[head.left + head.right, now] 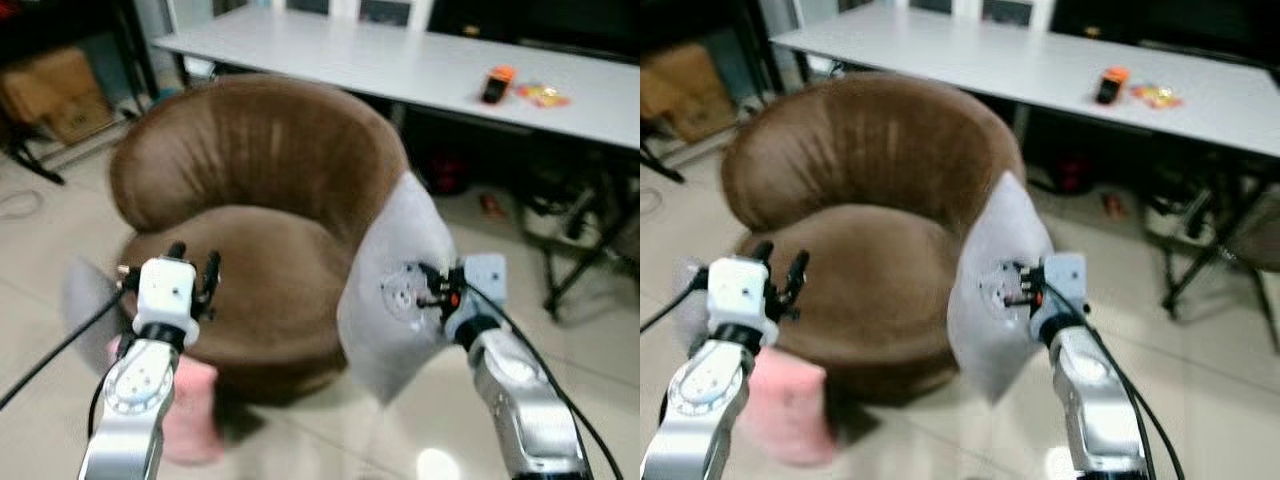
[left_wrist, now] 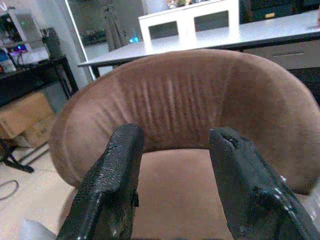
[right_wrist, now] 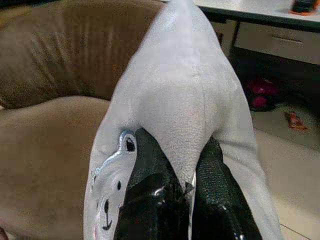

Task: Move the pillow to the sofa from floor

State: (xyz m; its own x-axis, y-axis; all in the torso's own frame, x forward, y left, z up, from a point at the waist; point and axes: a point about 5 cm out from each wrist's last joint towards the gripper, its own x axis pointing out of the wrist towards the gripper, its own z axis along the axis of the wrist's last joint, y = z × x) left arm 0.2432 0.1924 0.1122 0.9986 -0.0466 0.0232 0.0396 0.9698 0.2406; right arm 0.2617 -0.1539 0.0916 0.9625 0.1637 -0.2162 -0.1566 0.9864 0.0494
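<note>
Right claw (image 1: 432,287) pinches the grey pillow (image 1: 395,290), holding it up beside the brown sofa (image 1: 260,210); left claw (image 1: 192,268) hovers over the seat. Left wrist view: fingers (image 2: 112,185) spread wide, empty. Right wrist view: fingers (image 3: 155,185) clamped on pillow fabric.

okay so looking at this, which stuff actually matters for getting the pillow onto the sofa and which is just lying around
Matters:
grey pillow, pinched in the right gripper
brown sofa
left gripper, open, in front of the sofa seat

Lying around:
pink pillow on the floor
white table
orange object on the table
cardboard boxes
</note>
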